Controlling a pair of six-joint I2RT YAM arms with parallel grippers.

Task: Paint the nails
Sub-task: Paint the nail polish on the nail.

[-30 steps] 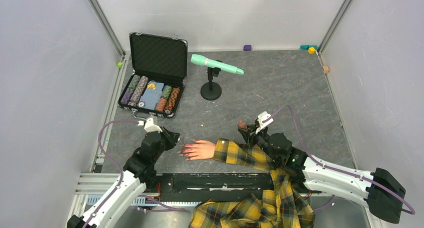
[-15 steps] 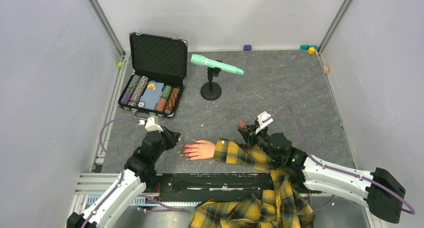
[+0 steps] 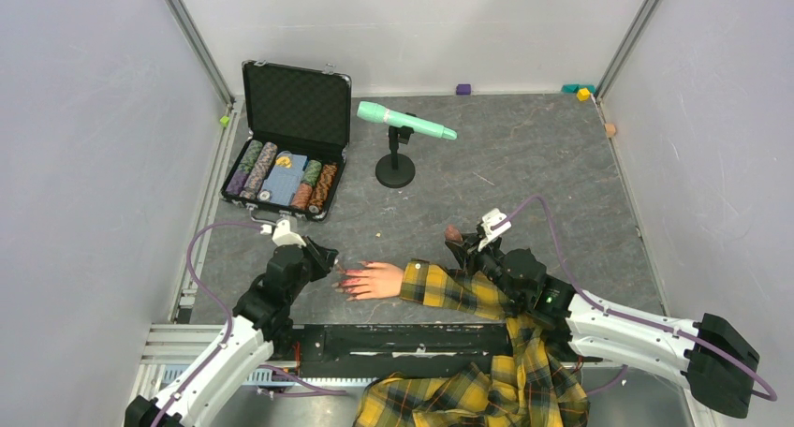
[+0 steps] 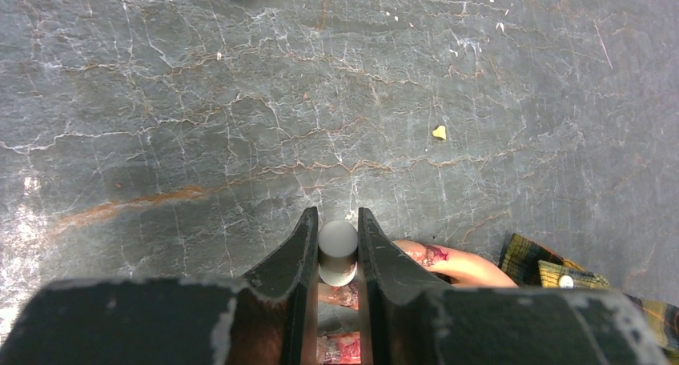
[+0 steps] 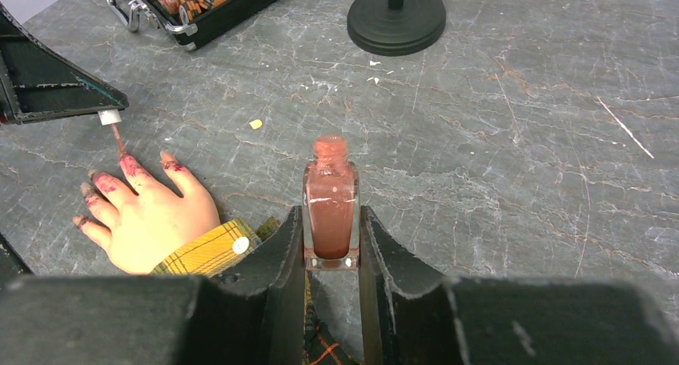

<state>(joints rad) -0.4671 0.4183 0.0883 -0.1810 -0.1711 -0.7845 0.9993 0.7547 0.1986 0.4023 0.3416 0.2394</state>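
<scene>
A pale mannequin hand [image 3: 376,280] in a yellow plaid sleeve [image 3: 454,291] lies palm down near the front. Its nails [image 5: 130,166] are smeared red-pink, and they also show in the left wrist view [image 4: 436,255]. My left gripper [image 3: 323,258] is shut on the white brush cap [image 4: 337,249]. The thin brush [image 5: 118,138] hangs from the cap [image 5: 105,117] just above a fingertip. My right gripper [image 5: 331,214] is shut on the open brownish polish bottle [image 5: 330,193], held upright to the right of the hand, beside the sleeve.
An open black case of poker chips [image 3: 286,146] stands at the back left. A green microphone [image 3: 404,121] on a round black stand [image 5: 396,17] is behind the hand. Small coloured blocks [image 3: 582,92] lie at the back right. Plaid cloth [image 3: 477,394] hangs over the front edge.
</scene>
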